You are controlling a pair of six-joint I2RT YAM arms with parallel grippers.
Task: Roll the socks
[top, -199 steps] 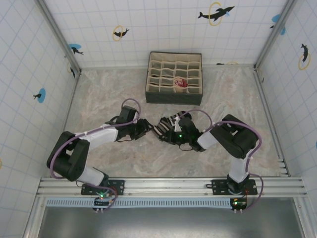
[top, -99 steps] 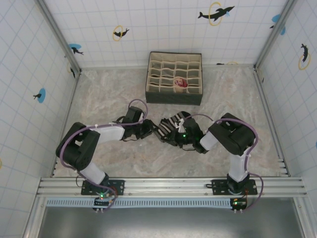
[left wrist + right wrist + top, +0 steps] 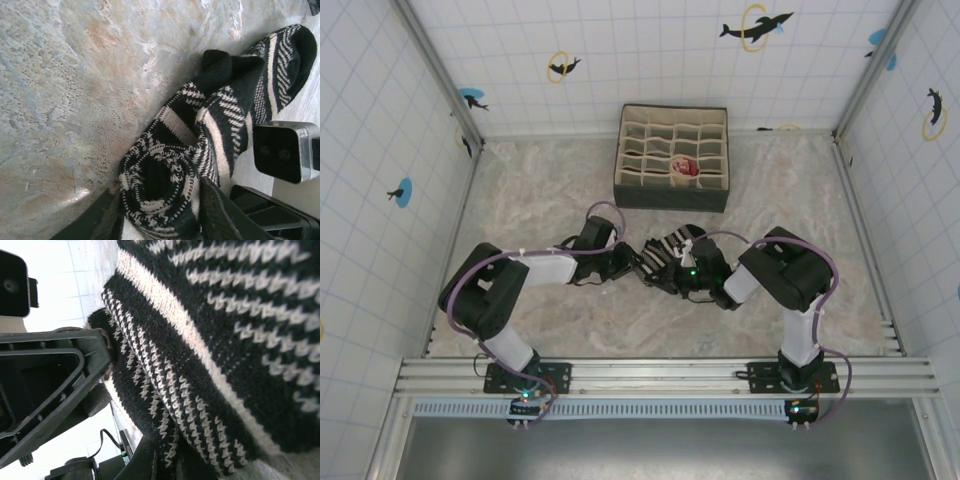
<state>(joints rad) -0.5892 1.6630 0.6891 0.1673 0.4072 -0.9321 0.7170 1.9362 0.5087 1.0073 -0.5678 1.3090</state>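
We are mid-roll. The striped sock (image 3: 220, 115) lies on the bench (image 3: 60, 75), its rolled end (image 3: 157, 187) grasped between the fingers of the left pincer (image 3: 160, 215). Just beyond it, the right pincer (image 3: 167, 462) is clenched on the flat part. Next, we judge, the left should tighten on the roll while the right lets go of the fabric.

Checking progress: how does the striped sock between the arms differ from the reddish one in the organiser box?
The striped sock is black and white, the reddish sock red and pale. The striped sock lies on the table, rolled at one end only; the reddish sock sits bundled in an organiser box compartment. The left pincer and right pincer both grip the striped sock, neither the reddish sock.
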